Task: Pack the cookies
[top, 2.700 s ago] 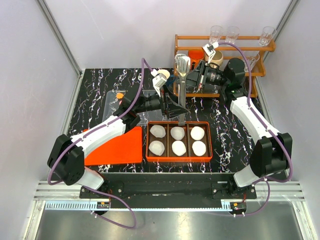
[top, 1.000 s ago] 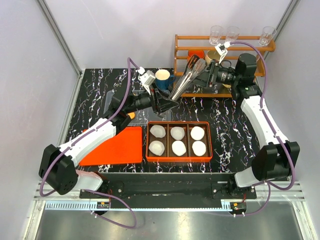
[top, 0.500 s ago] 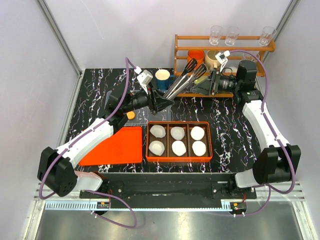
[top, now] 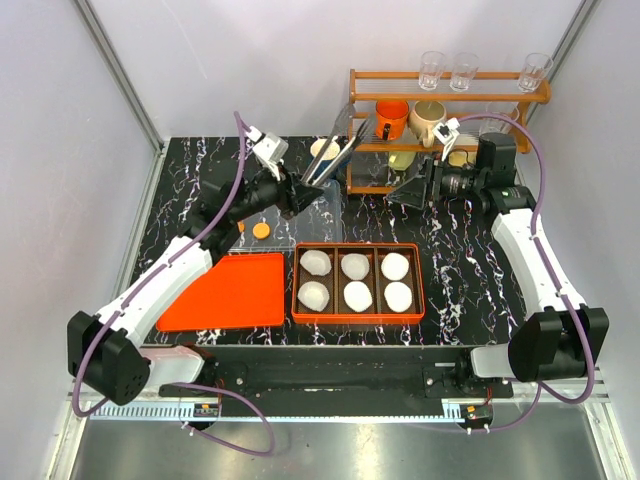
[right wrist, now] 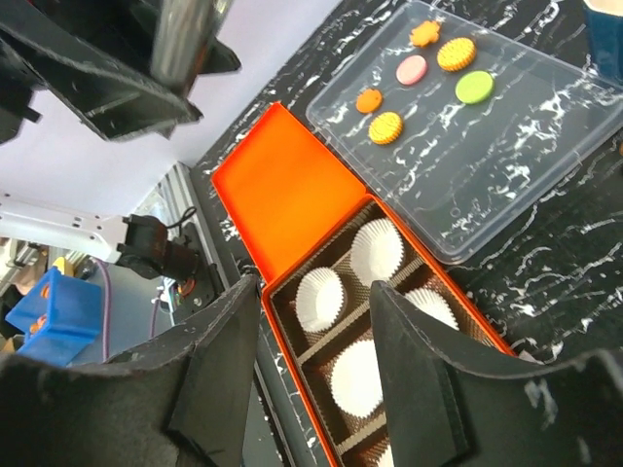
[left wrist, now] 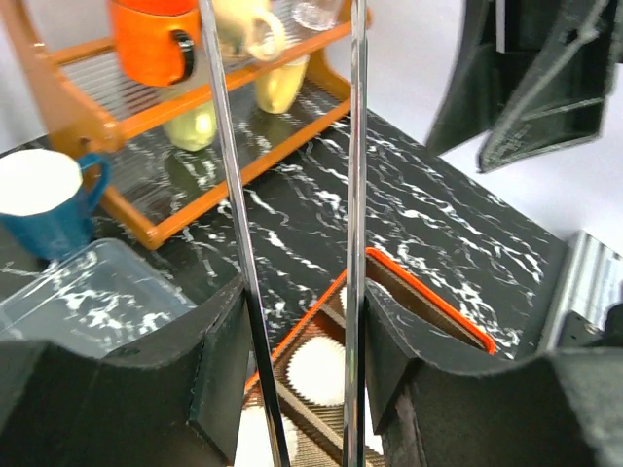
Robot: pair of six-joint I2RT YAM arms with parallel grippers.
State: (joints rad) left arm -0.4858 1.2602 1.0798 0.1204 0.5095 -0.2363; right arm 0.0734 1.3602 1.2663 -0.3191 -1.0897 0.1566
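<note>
Since the earlier overhead frames, the left gripper (top: 298,190) is recorded as swung back and to the left with the tongs (top: 335,155). The right gripper (top: 412,190) is recorded as drawn away from them to the right.

Top view. The tongs are held clamped in the left gripper, tilted, with the far end raised toward the rack's left end. The right gripper is carried empty in front of the rack, well apart from the tongs. One of the cookies (top: 261,230), orange, is seen on the left half of the bench (top: 190,165) beside the left arm; the others cannot be made out here. An orange box (top: 357,317) with six white paper liners (top: 355,266) is placed at the near centre. An orange lid (top: 225,292) is laid just left of it.

Left wrist view. Both steel arms of the tongs (left wrist: 356,195) are pinched between the gripper's fingers (left wrist: 219,379). A blue mug (left wrist: 39,199) and a clear tray (left wrist: 88,302) are noted at left. An orange mug (left wrist: 156,39) is noted on the rack.

Right wrist view. The right gripper (right wrist: 313,292) is shown partly open, with nothing gripped between its fingers. All six cookies (right wrist: 412,68) are laid on the clear tray (right wrist: 506,165): four orange, one pink, one green. The tray is set just beside the orange box, and the cookies are outside the box.
</note>
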